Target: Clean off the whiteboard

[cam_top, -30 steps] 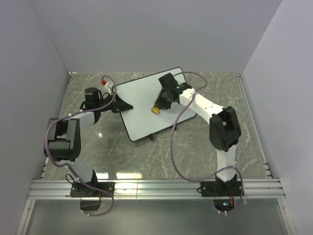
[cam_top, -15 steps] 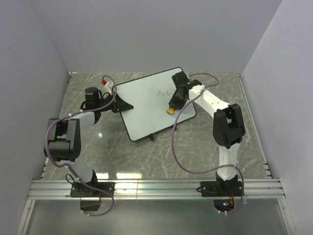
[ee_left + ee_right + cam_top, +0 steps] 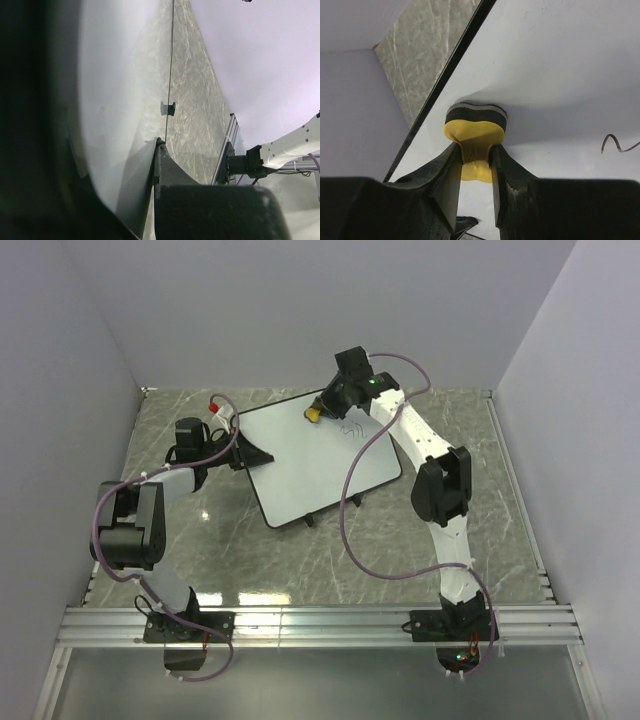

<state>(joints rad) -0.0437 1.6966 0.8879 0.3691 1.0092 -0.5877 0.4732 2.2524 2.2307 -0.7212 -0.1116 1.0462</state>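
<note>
**On the far edge of the board: right claw pinching the yellow eraser**

On the grey marble table the whiteboard is tilted up and turned at an angle, mid-table, between the two arms. Its two small black feet sit on the long edge nearest the arm bases.

Right arm is stretched out over the board toward the back wall. Right claw sits at the board's far long edge, near the middle of that edge. It pinches a yellow eraser.

Right wrist view: the two dark fingers squeeze the eraser on both sides and the yellow foam bulges between them. The eraser's dark pad is pressed flat against the white surface, just beside the black frame. A thin dark scribble shows at the right of that view, apart from the eraser.

Top view: the scribble lies on the board just right of the claw, under the right arm.

Left claw is at the board's left short edge, touching it. Left wrist view: one finger meets the white surface and the other is a dark blur at the left. This claw is clamped on the board. One black foot shows on the frame edge further along.
</note>
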